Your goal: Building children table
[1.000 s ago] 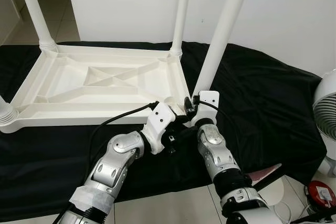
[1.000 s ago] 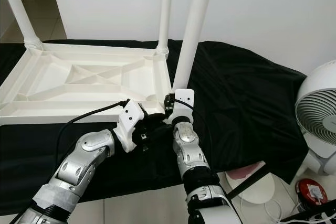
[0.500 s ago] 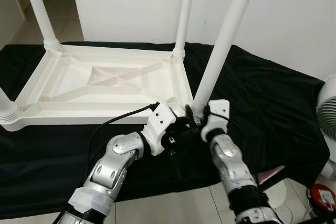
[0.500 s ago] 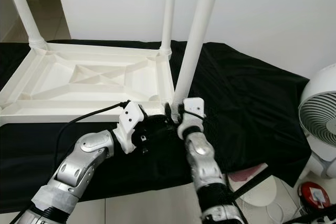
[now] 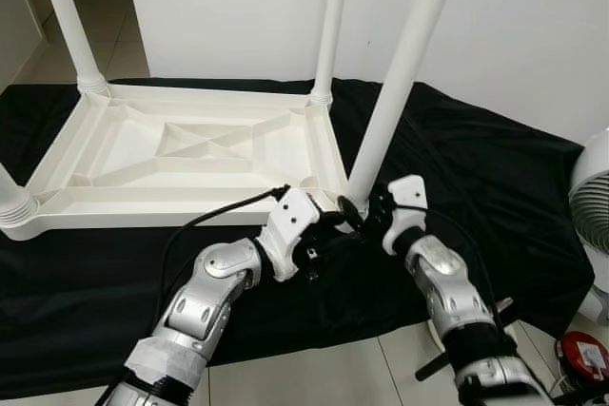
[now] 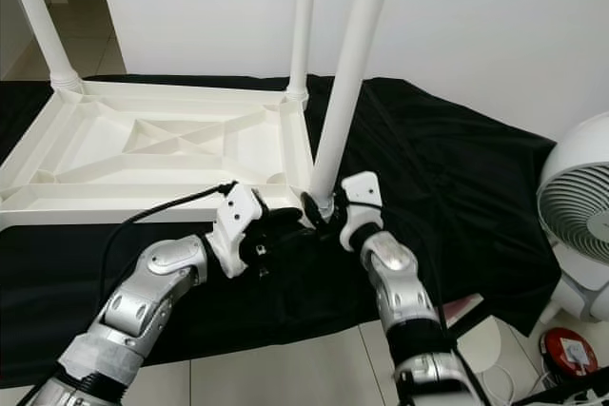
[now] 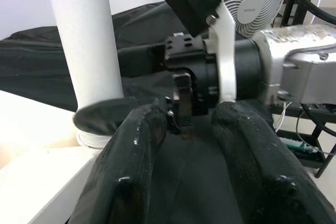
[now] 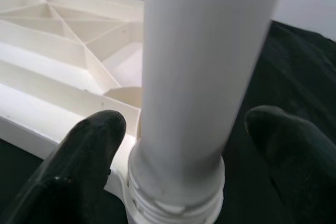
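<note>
Where the white table top (image 5: 181, 154) lies upside down on the black cloth (image 5: 495, 187), its near right corner sits directly in front of both grippers, and the near right leg (image 5: 395, 78) rises from that corner at a slight lean. The right gripper (image 8: 184, 145) is at the base of this leg, its two black fingers (image 8: 86, 150) spread wide, one on each side of the threaded collar, with a gap between pad and plastic on both sides as far as the wrist view shows. The left gripper (image 7: 191, 145) is just beside it, low at the same corner, fingers parted with only cloth between them; it grips nothing, and the right wrist is straight ahead of it. Beyond the grippers, three more legs stand at the other corners. A white fan (image 6: 580, 225) stands off past the right arm, at the edge of the cloth.
</note>
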You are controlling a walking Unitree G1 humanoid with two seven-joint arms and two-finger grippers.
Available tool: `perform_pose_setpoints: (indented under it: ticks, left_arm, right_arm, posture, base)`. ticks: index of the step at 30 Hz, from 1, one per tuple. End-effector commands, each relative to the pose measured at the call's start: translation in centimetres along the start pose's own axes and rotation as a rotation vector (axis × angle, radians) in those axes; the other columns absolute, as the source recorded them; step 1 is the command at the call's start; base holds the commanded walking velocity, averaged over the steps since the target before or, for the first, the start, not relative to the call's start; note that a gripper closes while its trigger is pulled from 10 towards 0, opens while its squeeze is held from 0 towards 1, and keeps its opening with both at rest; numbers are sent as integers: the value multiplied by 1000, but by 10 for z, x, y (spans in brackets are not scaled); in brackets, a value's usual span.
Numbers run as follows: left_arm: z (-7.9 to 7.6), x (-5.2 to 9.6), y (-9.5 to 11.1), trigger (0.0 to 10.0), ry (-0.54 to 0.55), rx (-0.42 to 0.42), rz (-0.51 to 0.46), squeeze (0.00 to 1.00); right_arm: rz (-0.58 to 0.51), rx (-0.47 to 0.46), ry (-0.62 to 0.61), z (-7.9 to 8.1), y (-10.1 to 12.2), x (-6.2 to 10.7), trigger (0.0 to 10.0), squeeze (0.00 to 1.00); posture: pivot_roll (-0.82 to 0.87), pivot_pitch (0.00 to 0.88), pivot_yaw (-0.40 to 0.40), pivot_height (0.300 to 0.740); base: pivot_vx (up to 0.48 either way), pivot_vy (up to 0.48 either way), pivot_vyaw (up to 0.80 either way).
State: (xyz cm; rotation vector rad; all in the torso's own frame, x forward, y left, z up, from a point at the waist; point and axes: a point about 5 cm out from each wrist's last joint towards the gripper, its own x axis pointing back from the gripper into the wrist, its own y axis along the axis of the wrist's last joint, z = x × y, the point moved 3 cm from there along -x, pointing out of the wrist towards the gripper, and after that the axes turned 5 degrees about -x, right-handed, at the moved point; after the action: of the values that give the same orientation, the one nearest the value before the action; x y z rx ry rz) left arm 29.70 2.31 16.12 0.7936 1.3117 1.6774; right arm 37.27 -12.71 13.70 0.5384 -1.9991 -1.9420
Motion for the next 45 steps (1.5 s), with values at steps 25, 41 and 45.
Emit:
perform_pose_setpoints:
  ticks: [25, 41, 45]
  left_arm:
    - [1, 0, 2, 10000, 19, -8, -2, 0]
    - [-6, -2, 1, 10000, 0, 10, -5, 0]
    - [-7, -2, 0, 10000, -2, 16, -3, 0]
  right_arm:
    - [131, -59, 326, 22, -25, 5, 0, 0]
    - [38, -115, -174, 29, -11, 2, 0, 0]
    - [21, -167, -361, 35, -11, 6, 0, 0]
  posture:
    - [44, 0, -74, 740]
    - [15, 29, -74, 740]
    - [12, 35, -78, 740]
  base:
    - [0, 0, 0]
    - [0, 0, 0]
    - [0, 0, 0]
